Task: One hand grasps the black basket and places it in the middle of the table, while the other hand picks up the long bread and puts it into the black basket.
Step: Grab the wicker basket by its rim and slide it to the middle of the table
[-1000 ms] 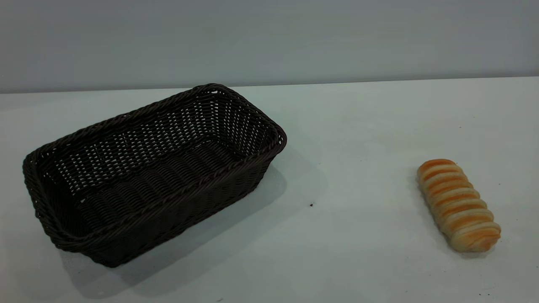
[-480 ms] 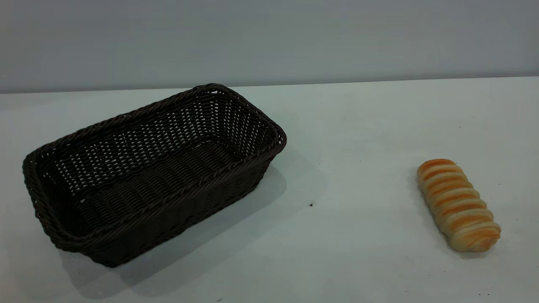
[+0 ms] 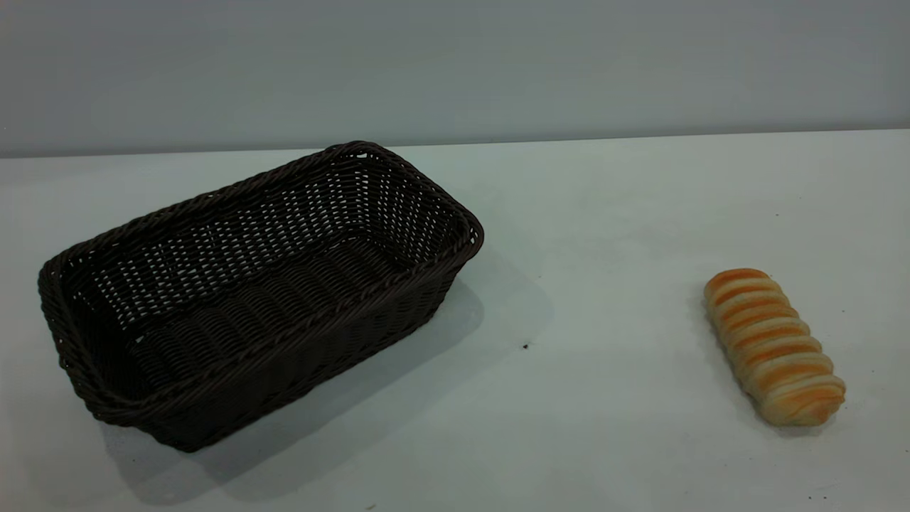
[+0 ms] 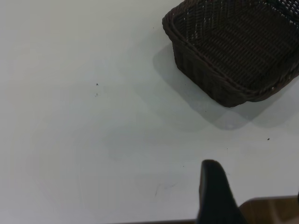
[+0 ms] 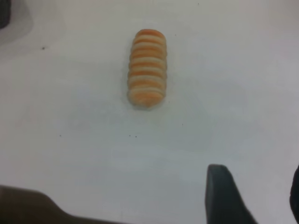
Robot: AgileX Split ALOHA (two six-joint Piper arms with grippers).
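Wicker black basket (image 3: 259, 291) sits well apart from long bread (image 3: 775, 347).

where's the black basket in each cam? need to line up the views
Exterior view: black basket on the table's left half, lying at a slant, empty.
Left wrist view: black basket at the frame's upper right corner, partly cut off, beyond the left claw's finger.
Right wrist view: just a corner of the black basket at the upper left edge; also the long bread.
Shared landmark: the pale table.
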